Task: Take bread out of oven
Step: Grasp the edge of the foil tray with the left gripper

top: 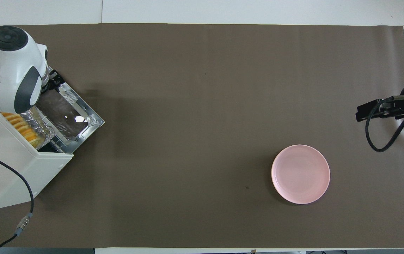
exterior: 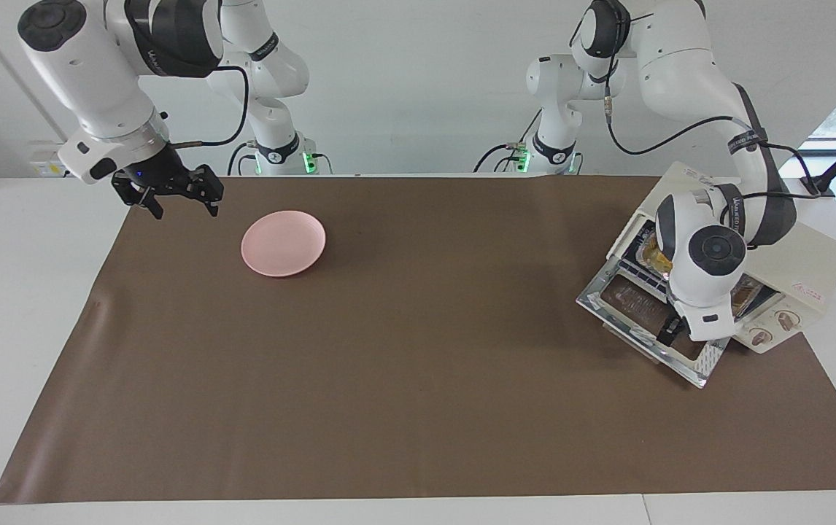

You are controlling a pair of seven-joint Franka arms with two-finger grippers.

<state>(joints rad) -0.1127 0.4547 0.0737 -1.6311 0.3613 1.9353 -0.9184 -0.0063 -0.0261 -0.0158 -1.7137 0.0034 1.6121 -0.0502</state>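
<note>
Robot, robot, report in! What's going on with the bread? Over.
Left gripper low over the cream-white toaster oven's open door. Golden-yellow ridged bread inside on crinkled foil tray. Right gripper waits, open, beside round pink plate.

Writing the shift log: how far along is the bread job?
Done: the oven door is dropped open. In hand: the left gripper is over the door; the bread sits inside on its foil tray. Left: lifting it out. The right gripper waits, open.
</note>
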